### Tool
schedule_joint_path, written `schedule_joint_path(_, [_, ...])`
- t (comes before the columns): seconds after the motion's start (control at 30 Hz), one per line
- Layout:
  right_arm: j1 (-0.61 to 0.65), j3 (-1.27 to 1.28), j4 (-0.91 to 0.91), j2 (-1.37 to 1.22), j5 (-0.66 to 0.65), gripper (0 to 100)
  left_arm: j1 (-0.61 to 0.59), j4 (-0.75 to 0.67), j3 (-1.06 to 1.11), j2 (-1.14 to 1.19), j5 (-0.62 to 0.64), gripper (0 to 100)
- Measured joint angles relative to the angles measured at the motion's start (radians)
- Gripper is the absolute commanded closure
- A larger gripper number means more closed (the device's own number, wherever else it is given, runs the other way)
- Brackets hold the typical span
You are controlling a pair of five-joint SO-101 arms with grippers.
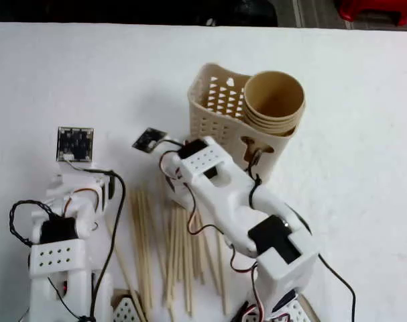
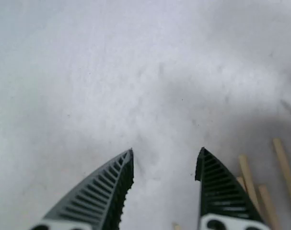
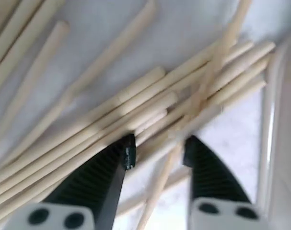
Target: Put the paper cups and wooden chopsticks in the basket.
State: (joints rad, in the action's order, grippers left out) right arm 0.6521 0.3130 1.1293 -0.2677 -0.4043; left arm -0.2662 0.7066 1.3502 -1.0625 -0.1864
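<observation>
A beige slotted basket [image 1: 213, 111] stands at the table's middle, with a stack of paper cups [image 1: 274, 102] upright inside its right end. Several wooden chopsticks [image 1: 173, 251] lie scattered on the white table in front of it, between the two arms. My right gripper [image 3: 159, 148] is open, low over the chopstick pile [image 3: 111, 120]. A few sticks lie between its fingertips, and one thin stick [image 3: 207, 81] crosses the pile at an angle. My left gripper [image 2: 164, 158] stands open over bare table, with some chopstick ends [image 2: 248, 175] just beside one finger.
The basket's pale wall [image 3: 279, 120] rises close beside the right gripper. The right arm [image 1: 247, 208] stretches from the front edge toward the basket. The left arm [image 1: 62, 231] stays at the front left. Open white table lies to the left and far side.
</observation>
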Motion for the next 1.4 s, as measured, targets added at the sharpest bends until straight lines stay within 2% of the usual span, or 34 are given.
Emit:
schedule_joint_path(0.17, [0.017, -0.018, 0.018, -0.017, 0.003, 97.8, 0.0, 0.0, 0.0, 0.0, 0.0, 78])
schedule_joint_path(0.53, [0.091, -0.017, 0.126, 0.025, 0.003, 97.9, 0.0, 0.0, 0.0, 0.0, 0.0, 79])
schedule_joint_path(0.77, [0.094, -0.015, 0.212, 0.219, 0.003, 97.9, 0.0, 0.0, 0.0, 0.0, 0.0, 79])
schedule_joint_path(1.0, [0.092, -0.015, 0.221, 0.431, 0.009, 97.9, 0.0, 0.0, 0.0, 0.0, 0.0, 79])
schedule_joint_path(1.4, [0.018, -0.276, 0.221, 0.519, 0.161, 98.0, 0.0, 0.0, 0.0, 0.0, 0.0, 79])
